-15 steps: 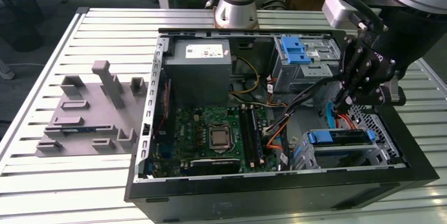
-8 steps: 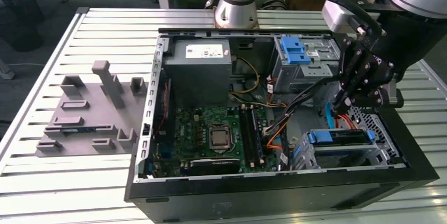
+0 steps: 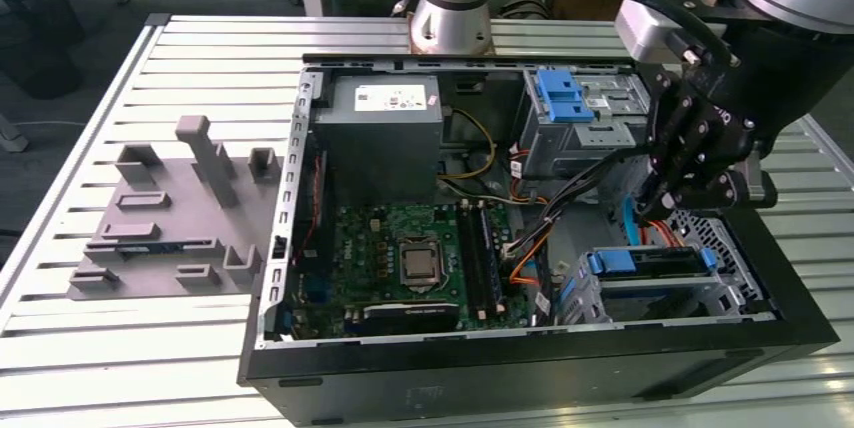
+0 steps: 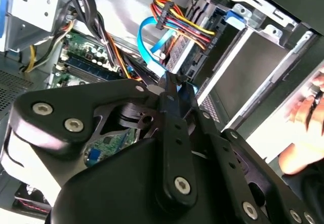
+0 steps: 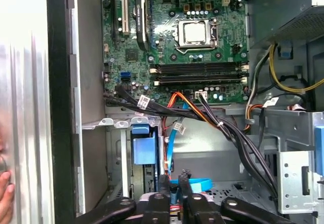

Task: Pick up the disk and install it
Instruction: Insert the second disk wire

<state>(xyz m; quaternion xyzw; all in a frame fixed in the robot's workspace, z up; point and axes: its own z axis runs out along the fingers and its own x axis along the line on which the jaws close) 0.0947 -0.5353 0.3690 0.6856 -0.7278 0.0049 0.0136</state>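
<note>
The slatted surface (image 3: 200, 58) carried an open case (image 3: 534, 353) with a grey moulded fixture (image 3: 174, 208) beside it, on the exterior view's left. That fixture held no drive, so the pickup looked done. Inside the case, the board (image 3: 414, 258) took up the middle. The drive cage (image 3: 667, 293) stood in the corner at the exterior view's lower right, walled by case rim on two sides. The disk (image 3: 650, 263) sat in that cage, its blue bracket facing the board. It seemed seated or nearly so, though whether it had latched could not be told. In the first wrist view the disk (image 5: 141, 150) lay just beside the pincer, under a sheaf of black and orange cables (image 5: 202, 115). A blue cable (image 5: 195, 185) looped right at the pincer's tips. Room was tight there: cage wall on one side, cables above, and an upper bay (image 3: 587, 108) close behind the arm. A person's hand (image 5: 4, 193) rested outside the case wall. The pincer (image 3: 646, 214) hung low in the gap by the cage, its tips pressed nearly together in both wrist views (image 5: 174, 181) (image 4: 174, 82), with nothing surely nipped between them.
</note>
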